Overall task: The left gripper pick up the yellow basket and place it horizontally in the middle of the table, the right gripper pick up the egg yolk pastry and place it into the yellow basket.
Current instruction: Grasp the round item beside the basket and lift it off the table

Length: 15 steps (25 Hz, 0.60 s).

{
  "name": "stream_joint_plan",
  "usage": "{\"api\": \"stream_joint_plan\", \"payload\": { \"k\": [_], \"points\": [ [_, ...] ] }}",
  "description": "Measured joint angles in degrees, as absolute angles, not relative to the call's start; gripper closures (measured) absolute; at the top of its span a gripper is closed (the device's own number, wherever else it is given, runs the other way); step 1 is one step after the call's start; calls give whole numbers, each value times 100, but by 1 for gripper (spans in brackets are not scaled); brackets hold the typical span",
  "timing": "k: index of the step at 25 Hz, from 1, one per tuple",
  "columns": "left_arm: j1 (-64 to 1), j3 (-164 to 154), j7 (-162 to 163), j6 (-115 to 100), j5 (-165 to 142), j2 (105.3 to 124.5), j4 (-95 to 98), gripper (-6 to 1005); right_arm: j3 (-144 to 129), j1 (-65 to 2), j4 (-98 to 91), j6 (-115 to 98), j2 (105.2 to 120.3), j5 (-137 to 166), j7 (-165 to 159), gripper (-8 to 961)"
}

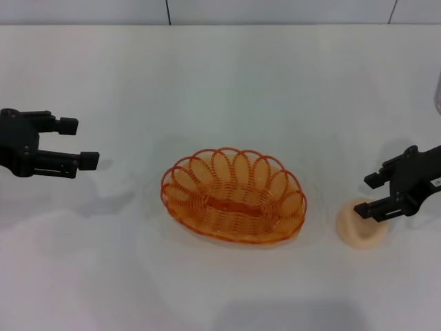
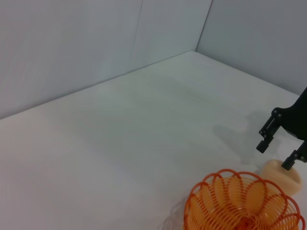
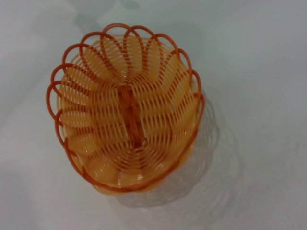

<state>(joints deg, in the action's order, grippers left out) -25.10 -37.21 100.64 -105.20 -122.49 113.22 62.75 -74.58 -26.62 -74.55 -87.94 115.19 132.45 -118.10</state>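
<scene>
The yellow basket (image 1: pixel 234 196) lies empty with its long side across the middle of the white table (image 1: pixel 220 76). It also shows in the left wrist view (image 2: pixel 244 206) and fills the right wrist view (image 3: pixel 127 139). My left gripper (image 1: pixel 81 143) is open and empty, well to the left of the basket and above the table. The egg yolk pastry (image 1: pixel 362 227) sits on the table to the right of the basket. My right gripper (image 1: pixel 367 196) is open just over the pastry, one finger overlapping its top. The left wrist view shows this gripper (image 2: pixel 275 156) above the pastry (image 2: pixel 283 178).
A grey wall with vertical seams (image 1: pixel 167 10) runs along the table's far edge. A pale object (image 1: pixel 437 89) shows at the far right edge. Bare table surface lies between the basket and each gripper.
</scene>
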Motion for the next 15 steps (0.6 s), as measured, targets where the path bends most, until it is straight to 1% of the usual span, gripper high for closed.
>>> {"api": "stream_joint_plan", "payload": {
  "k": [15],
  "points": [
    [-2494, -3709, 10064, -10502, -12172, 11331, 6275, 107, -7488, -2619, -7295, -8736, 11531, 13404, -11795, 452]
  ]
}}
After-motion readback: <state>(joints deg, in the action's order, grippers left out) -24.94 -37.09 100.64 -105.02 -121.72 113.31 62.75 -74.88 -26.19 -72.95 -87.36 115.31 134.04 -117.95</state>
